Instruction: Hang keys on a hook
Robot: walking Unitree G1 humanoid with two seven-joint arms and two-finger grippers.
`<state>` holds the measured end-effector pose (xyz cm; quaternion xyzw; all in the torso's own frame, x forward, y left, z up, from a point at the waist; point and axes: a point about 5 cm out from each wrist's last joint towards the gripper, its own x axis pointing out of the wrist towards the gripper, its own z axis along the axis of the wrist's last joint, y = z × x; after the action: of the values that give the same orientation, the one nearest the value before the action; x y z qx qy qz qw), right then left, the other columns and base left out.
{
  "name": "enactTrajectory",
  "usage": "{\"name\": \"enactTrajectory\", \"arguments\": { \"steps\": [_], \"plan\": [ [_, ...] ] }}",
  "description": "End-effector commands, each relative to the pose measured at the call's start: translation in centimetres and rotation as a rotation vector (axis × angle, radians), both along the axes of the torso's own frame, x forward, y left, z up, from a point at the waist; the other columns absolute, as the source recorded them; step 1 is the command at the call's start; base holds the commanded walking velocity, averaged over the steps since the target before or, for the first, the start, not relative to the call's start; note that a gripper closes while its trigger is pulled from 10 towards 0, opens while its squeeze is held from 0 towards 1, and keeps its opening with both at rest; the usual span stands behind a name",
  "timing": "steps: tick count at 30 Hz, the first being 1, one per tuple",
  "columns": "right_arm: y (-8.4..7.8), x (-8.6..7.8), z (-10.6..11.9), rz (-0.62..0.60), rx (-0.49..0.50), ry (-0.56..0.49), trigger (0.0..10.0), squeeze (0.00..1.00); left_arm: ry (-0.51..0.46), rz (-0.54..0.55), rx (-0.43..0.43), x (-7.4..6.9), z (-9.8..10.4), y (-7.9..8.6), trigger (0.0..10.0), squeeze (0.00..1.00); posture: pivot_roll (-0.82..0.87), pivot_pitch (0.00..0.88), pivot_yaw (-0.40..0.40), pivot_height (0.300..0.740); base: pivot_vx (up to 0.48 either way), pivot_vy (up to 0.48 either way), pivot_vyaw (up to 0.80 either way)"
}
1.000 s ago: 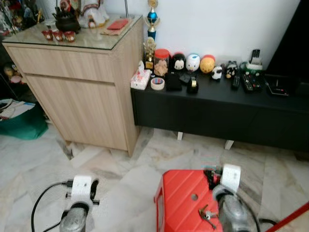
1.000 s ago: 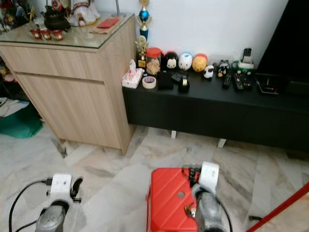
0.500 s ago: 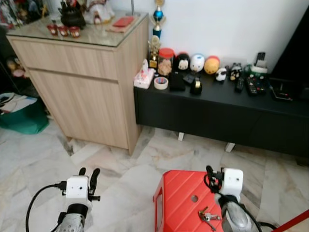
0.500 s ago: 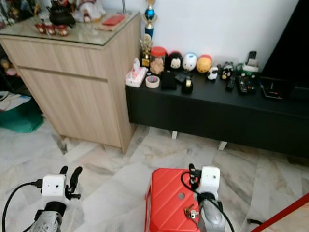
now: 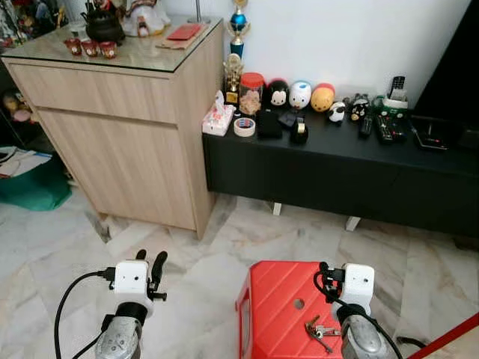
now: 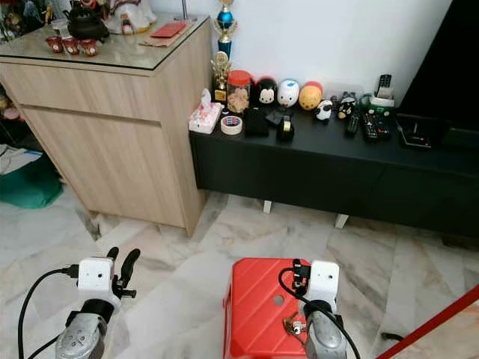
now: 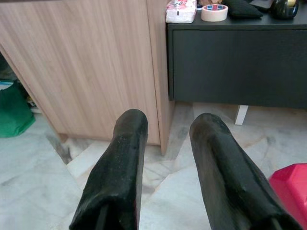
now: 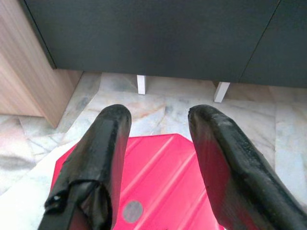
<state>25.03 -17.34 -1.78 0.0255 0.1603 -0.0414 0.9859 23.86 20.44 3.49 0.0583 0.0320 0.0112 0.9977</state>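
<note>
Up front, the keys (image 5: 320, 327) lie on the ribbed red plastic stool (image 5: 281, 299), near its right edge, partly hidden by the right arm — a low black cabinet (image 5: 337, 168) and wooden sideboard (image 5: 127, 112) stand beyond. Left claw (image 7: 168, 158): fingers apart over marble floor (image 7: 38, 158). Right claw (image 8: 158, 143): fingers apart, above the stool.

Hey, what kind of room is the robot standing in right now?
Probably a home living room: a low black TV console lined with round plush toys and remote controls, beside a wooden cabinet, on a marble floor.
</note>
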Motion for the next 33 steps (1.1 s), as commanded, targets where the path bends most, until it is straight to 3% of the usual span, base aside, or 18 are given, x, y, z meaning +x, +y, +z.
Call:
{"name": "enactTrajectory", "arguments": {
  "steps": [1, 3, 15, 19, 23, 33],
  "plan": [
    [-0.2, 0.1, 0.1, -0.002, -0.007, 0.003, 10.0, 0.0, 0.013, -0.009, 0.001, -0.1, -0.1, -0.2, 10.0, 0.0, 0.06, 0.0, -0.034, 0.685, 0.0, 0.0, 0.0],
    [0.0, 0.2, 0.1, 0.004, -0.009, 0.008, 10.0, 0.0, 0.022, -0.004, 0.009, 0.0, -0.2, 0.0, 10.0, 0.0, 0.05, 0.0, -0.033, 0.666, 0.0, 0.0, 0.0],
    [0.4, 0.6, 0.3, 0.005, 0.002, 0.004, 10.0, 0.0, 0.042, 0.0, 0.011, 0.1, 0.1, 0.1, 10.0, 0.0, 0.06, 0.0, -0.029, 0.666, 0.0, 0.0, 0.0],
    [0.6, 0.6, -0.2, 0.008, 0.015, 0.054, 10.0, 0.0, 0.054, -0.004, 0.011, 0.0, -0.1, -0.1, 10.0, 0.0, 0.06, 0.0, -0.026, 0.666, 0.0, 0.0, 0.0],
    [0.7, 0.6, -0.1, 0.017, 0.025, 0.036, 10.0, 0.0, 0.059, -0.002, 0.009, 0.1, -0.1, -0.2, 10.0, 0.0, 0.07, 0.0, -0.025, 0.637, 0.0, 0.0, 0.0],
    [1.0, 0.5, -0.4, 0.046, 0.032, 0.062, 10.0, 0.0, 0.082, -0.004, 0.007, 0.1, -0.2, -0.4, 10.0, 0.0, 0.07, 0.0, -0.024, 0.637, 0.0, 0.0, 0.0]
  ]
}}
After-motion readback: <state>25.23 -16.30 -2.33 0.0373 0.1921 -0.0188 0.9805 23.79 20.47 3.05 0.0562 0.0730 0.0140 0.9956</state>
